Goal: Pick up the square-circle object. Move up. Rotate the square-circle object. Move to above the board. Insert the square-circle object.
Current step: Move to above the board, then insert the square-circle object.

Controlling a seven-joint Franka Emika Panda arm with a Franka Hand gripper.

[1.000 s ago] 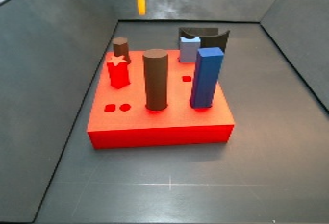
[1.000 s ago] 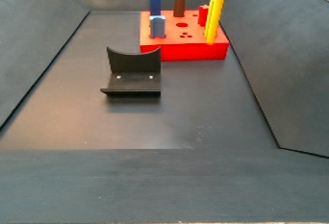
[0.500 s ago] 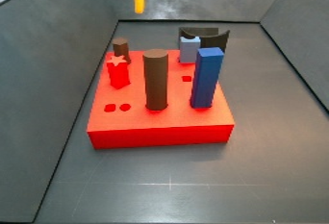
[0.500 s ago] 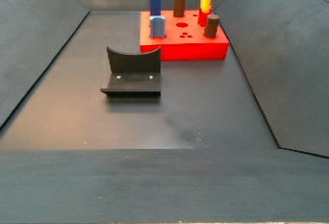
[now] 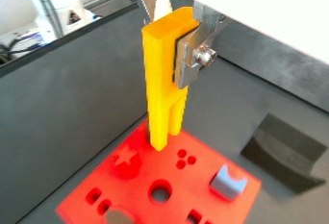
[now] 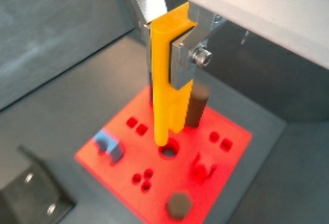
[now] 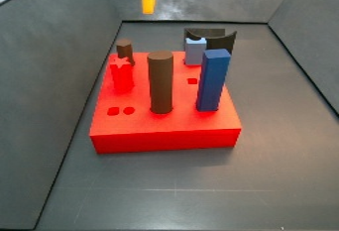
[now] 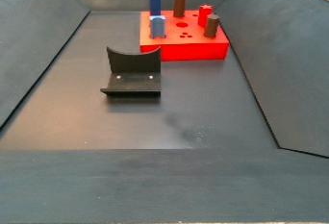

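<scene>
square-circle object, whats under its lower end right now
The gripper holds the square-circle object above the board. Under its tip is red board top with small holes; the hole directly beneath it is partly hidden.

You see the gripper above the board, its fingers bare brushed metal with a dull sheen, closed on the square-circle object, which looks like smooth, slightly glossy yellow plastic. The board reads as matt red plastic. The fixture is matt black, and the floor a dull, faintly scuffed dark sheet.
</scene>
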